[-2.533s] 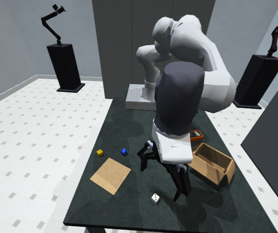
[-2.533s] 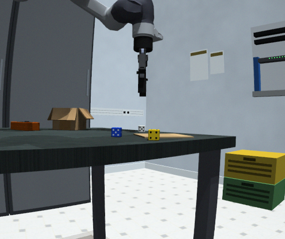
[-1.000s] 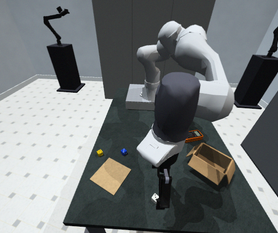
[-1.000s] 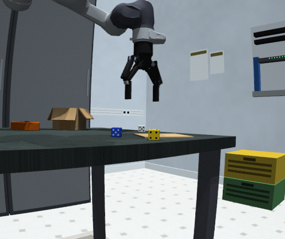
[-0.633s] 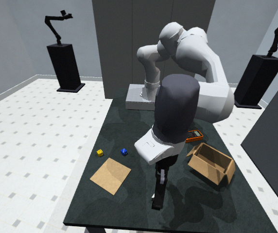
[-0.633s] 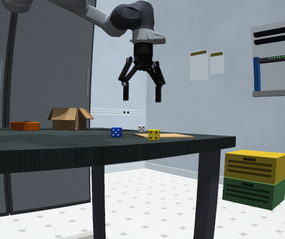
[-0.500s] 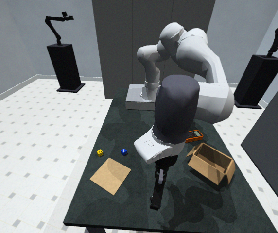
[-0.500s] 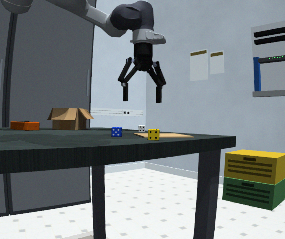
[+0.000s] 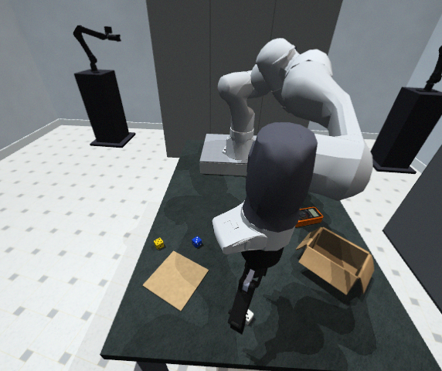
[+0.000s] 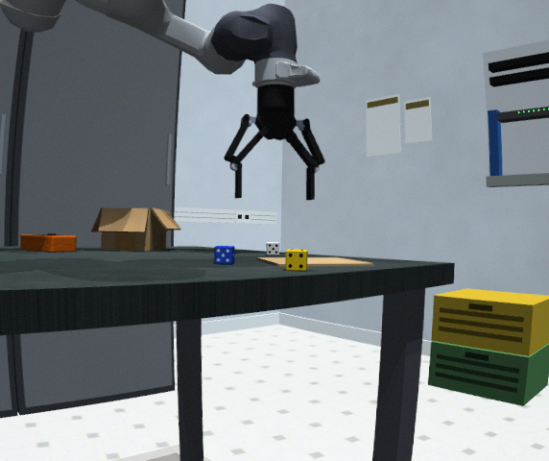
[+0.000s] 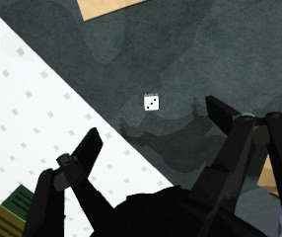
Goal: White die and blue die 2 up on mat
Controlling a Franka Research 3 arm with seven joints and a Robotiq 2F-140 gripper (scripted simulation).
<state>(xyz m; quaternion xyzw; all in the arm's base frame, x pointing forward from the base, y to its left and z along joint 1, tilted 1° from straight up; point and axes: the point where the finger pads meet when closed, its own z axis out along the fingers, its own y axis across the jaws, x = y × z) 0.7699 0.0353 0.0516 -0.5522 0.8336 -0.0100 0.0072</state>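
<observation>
Dice lie scattered on the dark green table top (image 9: 197,327), none of them on the mat. Going left to right in the top view: the small yellow cube die (image 9: 158,243) sits farthest left of the pincer, on bare table just beyond the far corner of the flat tan square mat (image 9: 175,279). Just right of it, still well left of the pincer, sits the small blue cube die (image 9: 196,241), also on bare table; in the exterior view its side face shows five pips. The mat lies left of the pincer, nearer the table's front edge than those two dice.

Next comes the black two-finger pincer (image 10: 274,190), hanging from the white and grey arm (image 9: 281,175) well above the table, its fingers spread as wide as they go and with nothing between them. The small white cube die (image 11: 152,102) rests flat on bare table below it, apart from the fingers, with three pips on top in the wrist view. In the top view one black finger partly covers this die.

Right of the pincer stand an orange handheld meter (image 9: 310,216) and an open brown cardboard box (image 9: 336,259).
</observation>
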